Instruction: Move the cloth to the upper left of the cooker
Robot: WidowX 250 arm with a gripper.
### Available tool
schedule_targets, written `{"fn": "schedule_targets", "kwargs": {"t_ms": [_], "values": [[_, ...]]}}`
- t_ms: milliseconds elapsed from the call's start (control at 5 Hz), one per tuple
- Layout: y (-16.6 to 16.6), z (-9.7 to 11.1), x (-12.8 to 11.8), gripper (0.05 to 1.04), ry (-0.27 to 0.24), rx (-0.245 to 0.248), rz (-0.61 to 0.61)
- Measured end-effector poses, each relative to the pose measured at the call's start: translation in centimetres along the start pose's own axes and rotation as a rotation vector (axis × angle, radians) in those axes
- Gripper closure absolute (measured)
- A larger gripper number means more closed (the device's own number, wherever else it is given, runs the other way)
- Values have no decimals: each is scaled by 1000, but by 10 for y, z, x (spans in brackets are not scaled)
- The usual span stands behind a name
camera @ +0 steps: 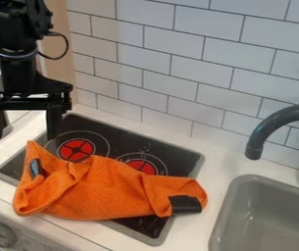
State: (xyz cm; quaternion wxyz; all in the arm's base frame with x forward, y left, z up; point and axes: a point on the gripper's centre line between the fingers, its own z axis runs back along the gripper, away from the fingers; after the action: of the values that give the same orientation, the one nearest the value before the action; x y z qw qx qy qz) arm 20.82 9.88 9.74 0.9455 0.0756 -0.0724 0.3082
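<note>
My gripper (22,131) hangs at the upper left with its two fingers wide apart and nothing between them, above and left of the cloth. The orange cloth (106,188) lies crumpled across the front part of the black cooker (172,156), its left end peaked up and hanging over the cooker's front left edge. Dark patches show at its left and right ends. Two red burner rings show behind the cloth, the right one partly covered by it.
A grey sink (269,215) with a dark curved faucet (264,132) stands on the right. White tiled wall (197,63) rises behind the cooker. A control knob (1,234) is on the counter's front at the lower left.
</note>
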Motion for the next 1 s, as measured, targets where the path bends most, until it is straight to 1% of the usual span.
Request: {"fn": "schedule_targets", "kwargs": {"t_ms": [200,400,600,800,1000], "values": [[1,-4,-3,85,17,4,6],[-14,-17,-9,85,43,16,-24],[-29,-29,-12,85,50,9,-53],[-47,-48,-20,85,50,19,-120],[-59,-72,-26,85,66,-2,-173]]}}
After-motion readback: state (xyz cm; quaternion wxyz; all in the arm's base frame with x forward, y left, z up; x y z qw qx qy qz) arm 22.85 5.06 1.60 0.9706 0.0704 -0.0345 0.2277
